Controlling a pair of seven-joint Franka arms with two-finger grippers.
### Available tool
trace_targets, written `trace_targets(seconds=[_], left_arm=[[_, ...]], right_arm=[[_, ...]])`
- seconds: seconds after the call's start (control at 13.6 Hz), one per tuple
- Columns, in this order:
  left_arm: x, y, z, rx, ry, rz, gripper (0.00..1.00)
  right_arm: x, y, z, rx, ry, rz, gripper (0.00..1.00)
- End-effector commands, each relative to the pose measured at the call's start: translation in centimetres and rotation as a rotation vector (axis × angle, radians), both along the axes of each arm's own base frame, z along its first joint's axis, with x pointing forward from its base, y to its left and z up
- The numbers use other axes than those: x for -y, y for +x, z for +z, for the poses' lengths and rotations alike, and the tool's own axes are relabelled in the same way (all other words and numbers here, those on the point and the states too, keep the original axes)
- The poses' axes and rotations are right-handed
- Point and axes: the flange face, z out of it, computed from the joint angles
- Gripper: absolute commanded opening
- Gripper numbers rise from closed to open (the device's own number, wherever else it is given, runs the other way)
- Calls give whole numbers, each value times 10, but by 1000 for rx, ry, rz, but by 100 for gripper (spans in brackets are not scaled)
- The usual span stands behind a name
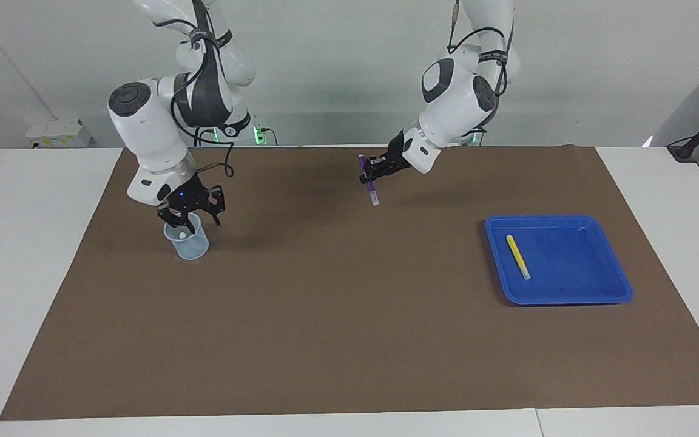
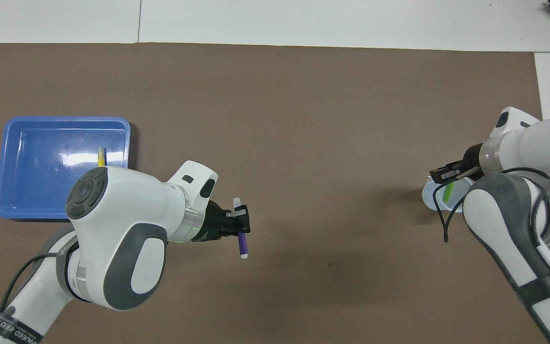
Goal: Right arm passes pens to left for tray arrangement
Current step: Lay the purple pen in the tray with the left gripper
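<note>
We count three slim marker pens, one shallow bright blue plastic tray (image 1: 604, 290) (image 2: 12, 210) and one small pale blue mesh cup (image 1: 192, 246) (image 2: 428, 200), all on a brown mat (image 1: 325, 315) (image 2: 303, 119) over the white counter (image 1: 34, 243). The tray, toward the left arm's end, contains one yellow pen (image 1: 517, 257) (image 2: 100, 156) lying flat. The cup, toward the right arm's end, contains one green pen (image 2: 447, 191) standing in it, with a whitish tip (image 1: 183, 233). The purple pen (image 1: 368, 181) (image 2: 242, 237) is in the air over the mat, clamped near its middle by the left hand (image 1: 371, 173) (image 2: 239, 220), whitish end tilted down. The right hand (image 1: 192, 220) (image 2: 447, 172) hangs at the cup's mouth; its fingers are open.
</note>
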Motion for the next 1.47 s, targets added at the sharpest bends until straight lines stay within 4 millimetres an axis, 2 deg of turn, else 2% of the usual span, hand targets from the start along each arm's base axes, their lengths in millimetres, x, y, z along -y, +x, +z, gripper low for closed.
trace_targets(seconds=[0.0,0.15,0.29,0.51,0.81,1.03,1.1,1.25,1.32,1.4], left_arm=[[-35,-1,1,35,154,-154,0],[-57,5,-1,56,243,-215,0],[-81,14,-3,79,336,-254,0],[-139,35,-5,88,408,-269,0],[-210,59,-11,116,486,-260,0],[-253,75,-18,159,497,-258,0],[-271,80,-26,158,503,-265,0],[-291,91,-38,170,512,-298,0],[-304,97,-47,170,522,-293,0],[-306,103,-56,176,522,-300,0]], right_arm=[[3,-4,-8,18,-40,27,52],[5,-5,-10,22,-76,44,51],[10,-6,-21,0,-70,33,51],[24,-8,-35,-26,-59,7,48],[25,-8,-39,-34,-55,5,43],[25,-8,-39,-36,-55,-11,40],[25,-8,-39,-37,-54,-37,40],[25,-8,-39,-39,-54,-53,39],[25,-8,-39,-39,-54,-51,35],[25,-8,-39,-41,-54,-53,31]])
